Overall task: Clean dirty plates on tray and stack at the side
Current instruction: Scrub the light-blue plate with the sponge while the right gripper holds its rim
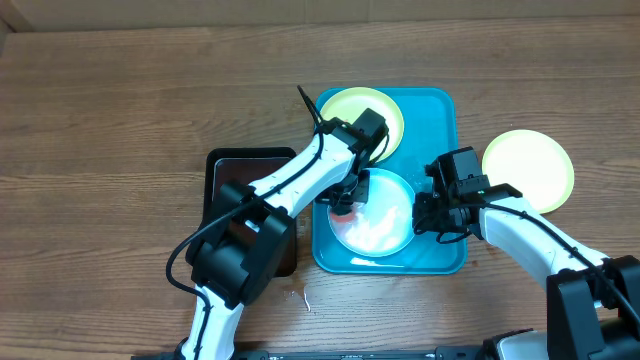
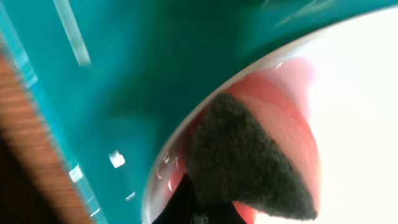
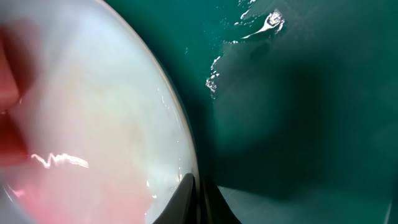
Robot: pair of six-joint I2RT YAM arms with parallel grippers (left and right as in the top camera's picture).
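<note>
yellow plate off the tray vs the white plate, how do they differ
The yellow-green plate lies on the table, right of the tray; the white plate lies in the tray. The yellow-green plate is untouched; the white plate has the right gripper at its rim and a sponge on it. Both are round.

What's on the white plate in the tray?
A red sponge with a dark scrub face, held by the left gripper near the white plate's left edge. Whatever lies beneath it is covered.

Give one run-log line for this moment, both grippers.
left gripper: sponge on white plate | right gripper: pinching its rim | tray: also green plate | table: other green plate
</note>
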